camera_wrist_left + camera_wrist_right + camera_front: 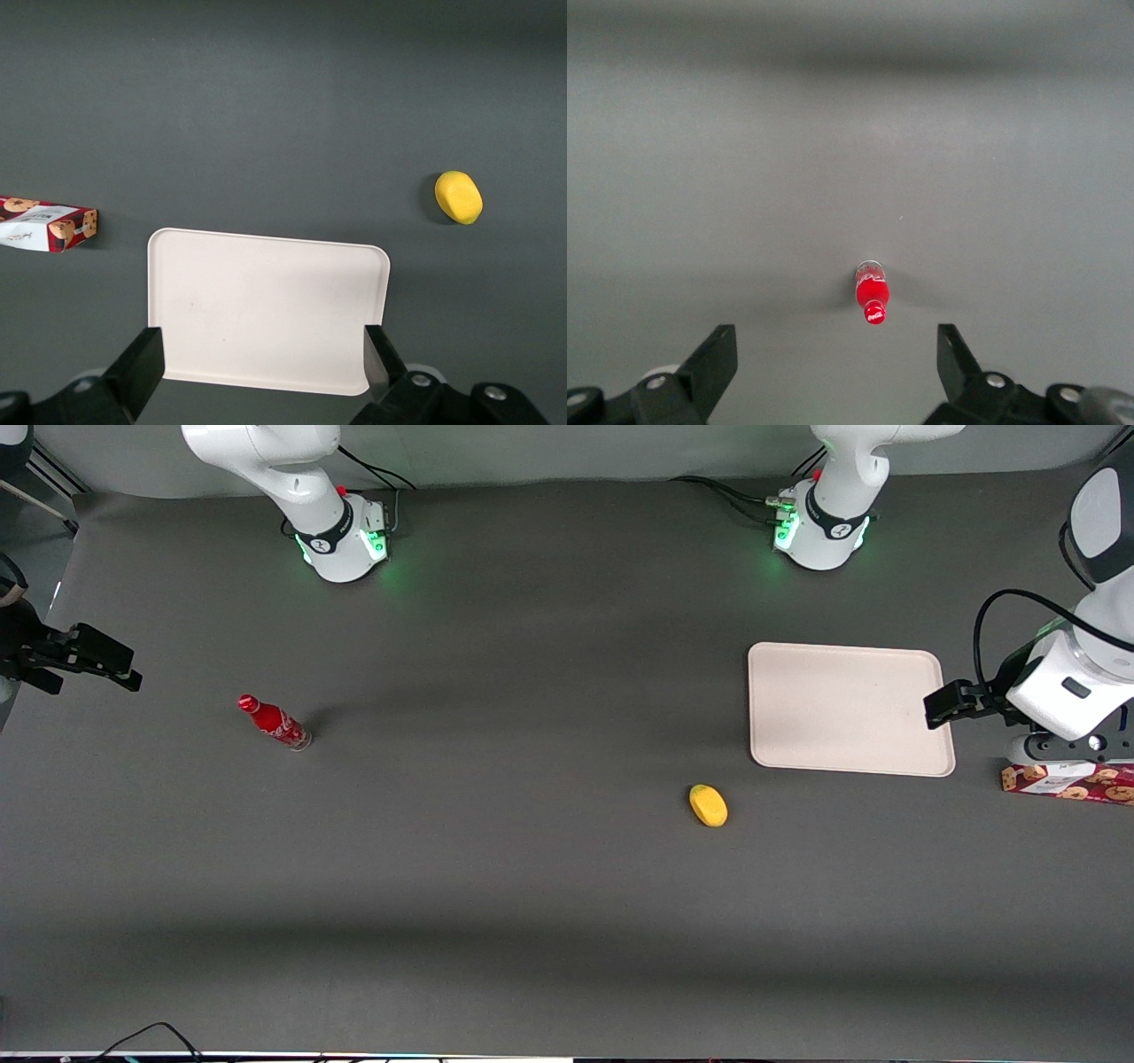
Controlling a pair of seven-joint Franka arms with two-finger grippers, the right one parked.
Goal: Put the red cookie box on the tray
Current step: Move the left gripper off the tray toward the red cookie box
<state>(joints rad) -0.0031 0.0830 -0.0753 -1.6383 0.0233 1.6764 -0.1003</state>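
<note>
Open-fingered hand [261,363] over bare tray [797,700]; red cookie box [1067,782] partly under the arm.

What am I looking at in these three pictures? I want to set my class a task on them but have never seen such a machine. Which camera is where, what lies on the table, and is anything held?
These are two robot arms bolted to a dark table. One picture looks down on the whole table from the front. The other two come from cameras on the arms' wrists, so each shows its own two black fingers.

The working arm's gripper hangs open above the edge of the cream tray and holds nothing.

The red cookie box lies on the table beside the tray, a little nearer the front camera, partly under the arm. A yellow lemon-like fruit lies off the tray's corner, nearer the front camera. A red soda bottle stands toward the parked arm's end.

The box is not yet on the tray.
</note>
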